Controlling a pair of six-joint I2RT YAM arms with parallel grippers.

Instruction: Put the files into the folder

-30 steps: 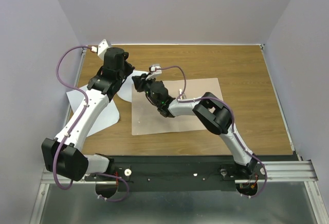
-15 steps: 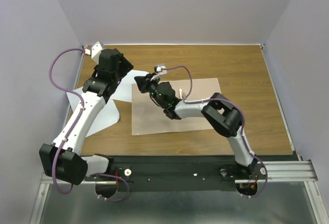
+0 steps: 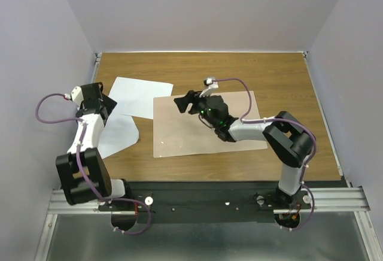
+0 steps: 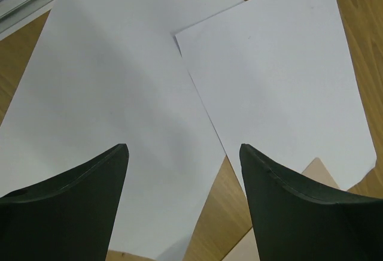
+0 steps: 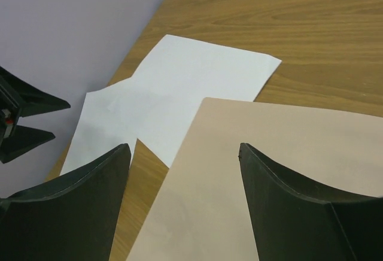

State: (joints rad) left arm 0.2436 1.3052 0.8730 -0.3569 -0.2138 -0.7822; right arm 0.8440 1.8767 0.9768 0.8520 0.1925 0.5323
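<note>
Both white sheets lie left of the folder, the far one touching its far-left corner. Our left gripper hangs directly over them, fingers apart and empty, so it is nearer. Our right gripper, also spread, hovers over the folder's left edge.

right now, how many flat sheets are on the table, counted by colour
thin white rectangular paper sheets: 2 (one farther back, one nearer the left arm)
thin tan-brown flat cardboard folder: 1
total: 3
</note>
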